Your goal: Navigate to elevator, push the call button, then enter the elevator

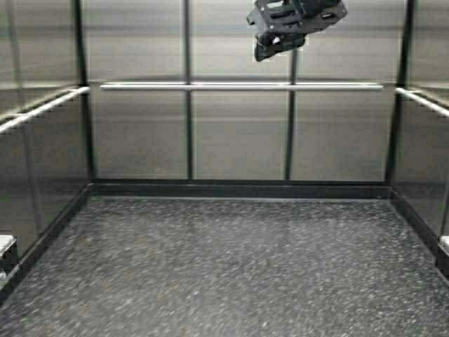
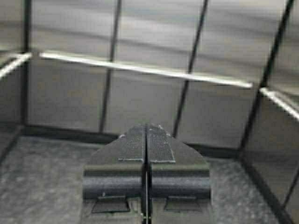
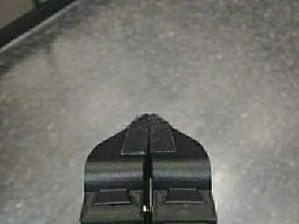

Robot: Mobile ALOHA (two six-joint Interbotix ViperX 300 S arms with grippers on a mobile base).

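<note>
I am inside the elevator cab. Its brushed steel back wall (image 1: pixel 238 133) faces me, with a round handrail (image 1: pixel 242 86) across it and a dark speckled floor (image 1: pixel 231 267) below. The call button is out of view. My right gripper (image 1: pixel 272 46) hangs high at the top of the high view, in front of the back wall. In its own wrist view the right gripper (image 3: pixel 148 116) is shut on nothing, over the speckled floor (image 3: pixel 210 56). My left gripper (image 2: pixel 146 127) is shut and empty, pointing at the back wall (image 2: pixel 149 98); it does not show in the high view.
Side walls carry handrails on the left (image 1: pixel 42 107) and right (image 1: pixel 421 100). A dark baseboard (image 1: pixel 238 189) runs round the floor's edge. Dark vertical seams (image 1: pixel 186 105) split the back panels. Small pale parts show at the high view's left edge (image 1: pixel 5 249) and right edge (image 1: pixel 444 244).
</note>
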